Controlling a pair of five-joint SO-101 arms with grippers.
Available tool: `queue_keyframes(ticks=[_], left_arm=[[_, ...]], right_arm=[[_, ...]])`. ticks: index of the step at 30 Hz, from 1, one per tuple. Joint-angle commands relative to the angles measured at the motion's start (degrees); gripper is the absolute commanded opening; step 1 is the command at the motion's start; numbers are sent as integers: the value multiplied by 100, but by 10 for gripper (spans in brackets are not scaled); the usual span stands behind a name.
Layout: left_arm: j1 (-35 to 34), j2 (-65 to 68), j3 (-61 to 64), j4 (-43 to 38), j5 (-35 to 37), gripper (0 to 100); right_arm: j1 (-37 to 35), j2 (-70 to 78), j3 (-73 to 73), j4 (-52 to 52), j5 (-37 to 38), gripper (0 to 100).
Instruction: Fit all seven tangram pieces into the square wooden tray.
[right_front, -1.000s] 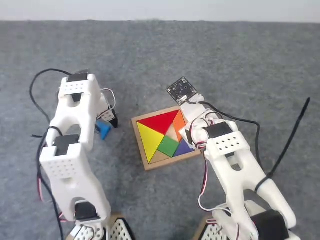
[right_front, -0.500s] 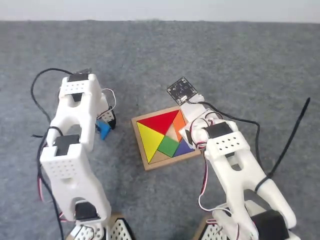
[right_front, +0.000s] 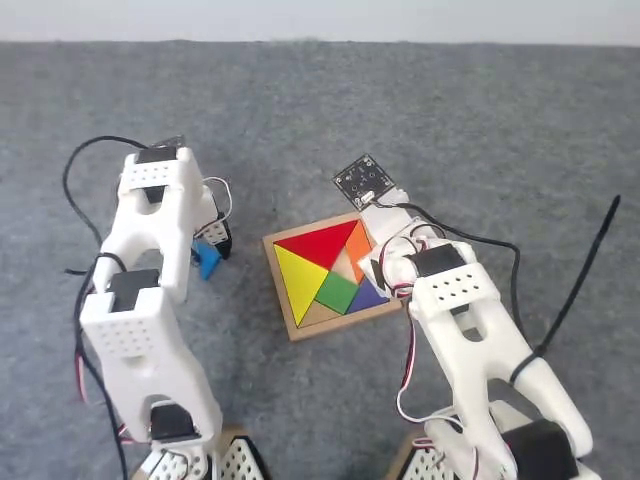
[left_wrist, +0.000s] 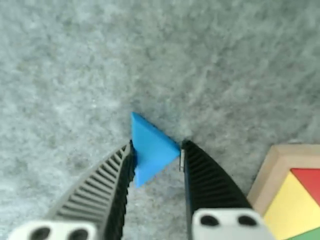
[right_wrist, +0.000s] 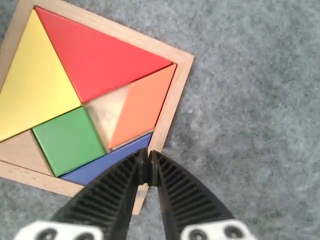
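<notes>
Blue triangle (left_wrist: 152, 145) sits pinched in my left pincer (left_wrist: 156, 150), left of the wooden tray (left_wrist: 272, 165); my right pincer (right_wrist: 148, 162), pressed together, hangs over its right rim.

Blue triangle (right_front: 208, 262) half hidden behind the left arm (right_front: 150, 235)

A robotics lab bench: 2 white printed arms (right_front: 150, 260) on a grey felt-covered table (right_front: 480, 120).

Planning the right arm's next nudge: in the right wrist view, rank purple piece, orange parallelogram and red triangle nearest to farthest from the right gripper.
From the right gripper:
1. Purple piece, right beside it.
2. Orange parallelogram, next beyond.
3. Red triangle, beyond the orange one.
</notes>
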Motion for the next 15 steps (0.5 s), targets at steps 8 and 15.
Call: queue_keyframes(ticks=[8, 15], left_arm=[[18, -18, -57, 62, -97, 58], [44, -18, -66, 62, -141, 33]], right_arm=[[66, -338, -53, -101, 26, 24], [66, -338, -53, -101, 26, 24]])
